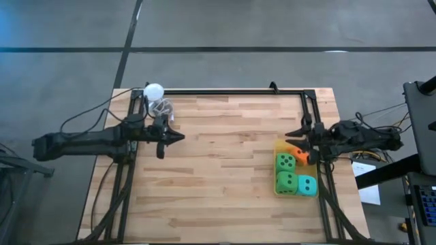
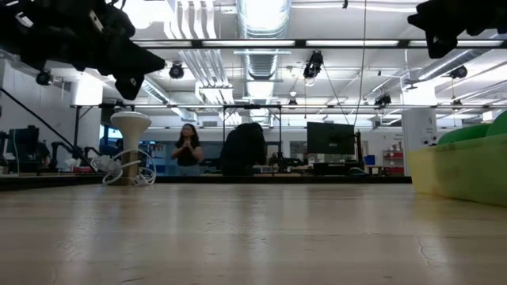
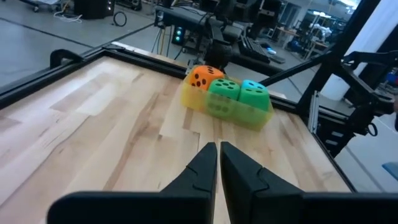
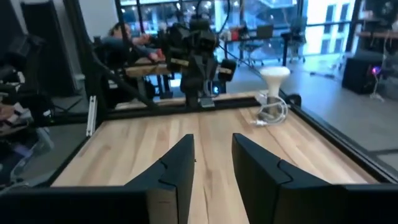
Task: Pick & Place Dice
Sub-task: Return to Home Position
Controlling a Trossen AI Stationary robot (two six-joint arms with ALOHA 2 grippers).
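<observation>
Left tool closed, right tool parted; green, teal, orange dice in yellow bin.

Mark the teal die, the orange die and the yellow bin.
teal die [image 3: 254,94]: left wrist view, on its pipped front face.
orange die [image 3: 200,78]: left wrist view, on its pipped face.
yellow bin [image 3: 202,104]: left wrist view, on its near wall.
</observation>
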